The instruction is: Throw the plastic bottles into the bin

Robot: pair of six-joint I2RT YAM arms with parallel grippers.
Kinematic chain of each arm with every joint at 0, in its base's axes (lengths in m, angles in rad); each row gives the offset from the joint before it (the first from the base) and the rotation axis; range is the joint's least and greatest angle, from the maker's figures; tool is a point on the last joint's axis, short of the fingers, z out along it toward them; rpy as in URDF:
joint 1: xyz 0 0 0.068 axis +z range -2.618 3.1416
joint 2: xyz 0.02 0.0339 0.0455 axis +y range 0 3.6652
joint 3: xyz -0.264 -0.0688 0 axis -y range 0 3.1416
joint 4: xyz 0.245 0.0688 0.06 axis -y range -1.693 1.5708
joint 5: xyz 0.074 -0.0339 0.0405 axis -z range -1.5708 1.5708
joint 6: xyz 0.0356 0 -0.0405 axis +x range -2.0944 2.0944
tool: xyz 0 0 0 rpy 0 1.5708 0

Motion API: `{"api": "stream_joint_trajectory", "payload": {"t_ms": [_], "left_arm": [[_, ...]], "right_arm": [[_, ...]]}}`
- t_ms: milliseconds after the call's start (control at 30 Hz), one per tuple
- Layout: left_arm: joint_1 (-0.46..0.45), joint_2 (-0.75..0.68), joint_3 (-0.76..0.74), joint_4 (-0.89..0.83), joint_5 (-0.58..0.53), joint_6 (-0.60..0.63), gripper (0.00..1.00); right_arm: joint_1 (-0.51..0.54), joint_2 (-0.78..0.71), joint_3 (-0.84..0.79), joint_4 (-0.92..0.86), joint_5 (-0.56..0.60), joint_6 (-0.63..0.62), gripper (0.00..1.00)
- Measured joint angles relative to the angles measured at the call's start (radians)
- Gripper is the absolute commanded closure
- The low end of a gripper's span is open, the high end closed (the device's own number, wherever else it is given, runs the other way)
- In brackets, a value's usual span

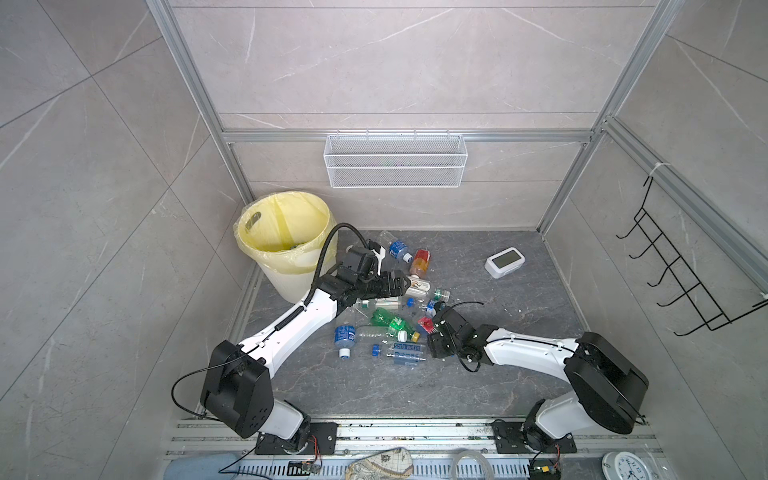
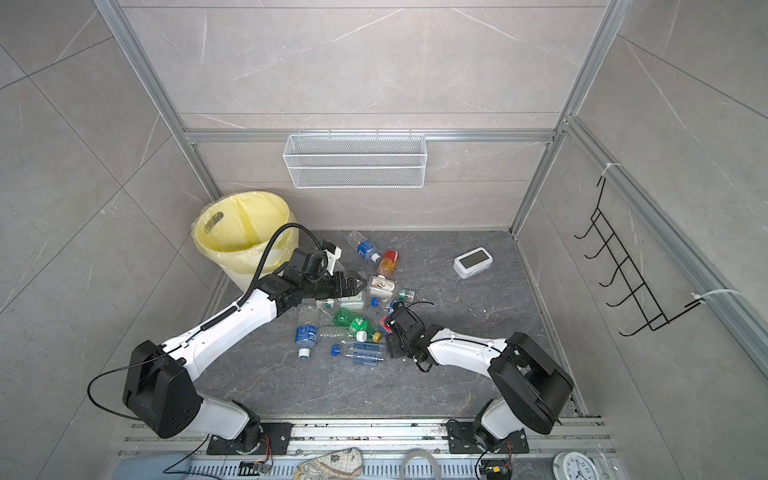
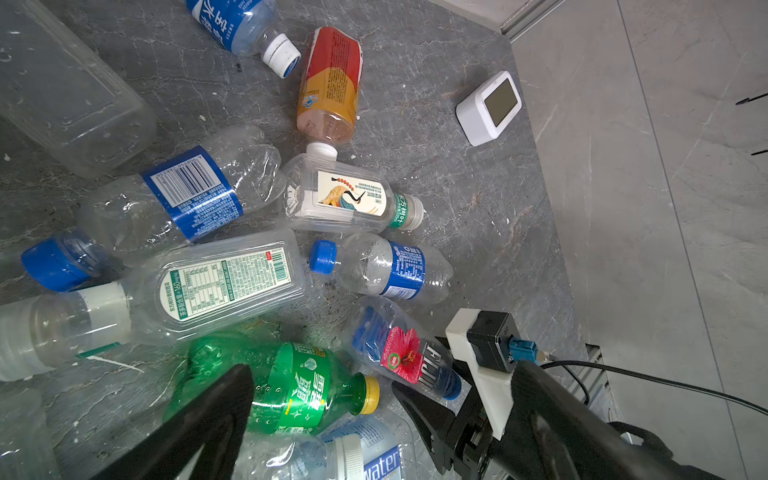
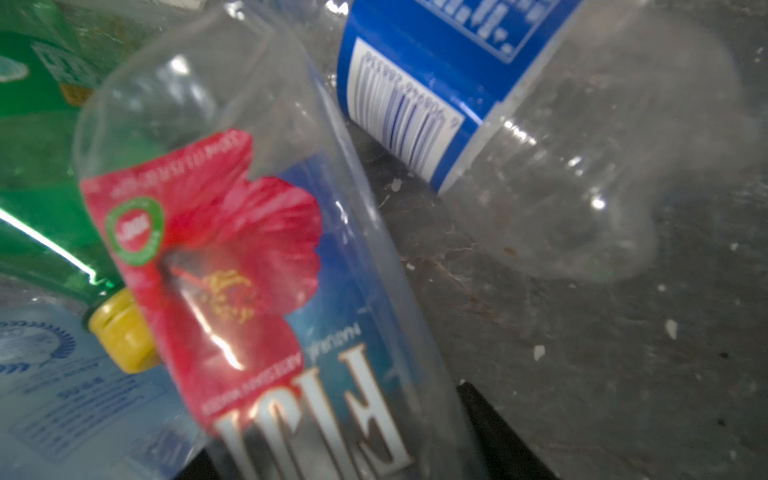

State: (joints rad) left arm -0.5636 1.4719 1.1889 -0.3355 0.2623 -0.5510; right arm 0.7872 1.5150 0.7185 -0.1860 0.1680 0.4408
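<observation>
We note the bin (image 1: pixel 291 286) at far left, cream wall and yellow liner, just beside the left arm. The left gripper (image 1: pixel 397 286) hangs over the heap's far side, jaws spread full, holding nothing. The plastic bottles (image 1: pixel 384 319) lie mid-floor, touching and overlapping. Right of centre, the right gripper (image 1: pixel 430 323) straddles the red-flower bottle (image 4: pixel 257 266), jaws part-way in; we cannot tell whether they pinch it. We judge a square grip across the body is best, then a straight lift clear of the green neighbour.
</observation>
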Motion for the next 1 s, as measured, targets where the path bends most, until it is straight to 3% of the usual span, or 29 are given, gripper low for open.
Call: {"api": "stream_joint_trajectory", "payload": {"t_ms": [467, 1000], "left_arm": [[0.003, 0.0, 0.0, 0.004, 0.002, 0.0, 0.0], [0.011, -0.022, -0.029, 0.082, 0.037, -0.031, 0.0]], "right_arm": [[0.0, -0.049, 0.038, -0.052, 0.0, -0.012, 0.51], [0.0, -0.087, 0.253, -0.143, -0.033, -0.019, 0.52]]}}
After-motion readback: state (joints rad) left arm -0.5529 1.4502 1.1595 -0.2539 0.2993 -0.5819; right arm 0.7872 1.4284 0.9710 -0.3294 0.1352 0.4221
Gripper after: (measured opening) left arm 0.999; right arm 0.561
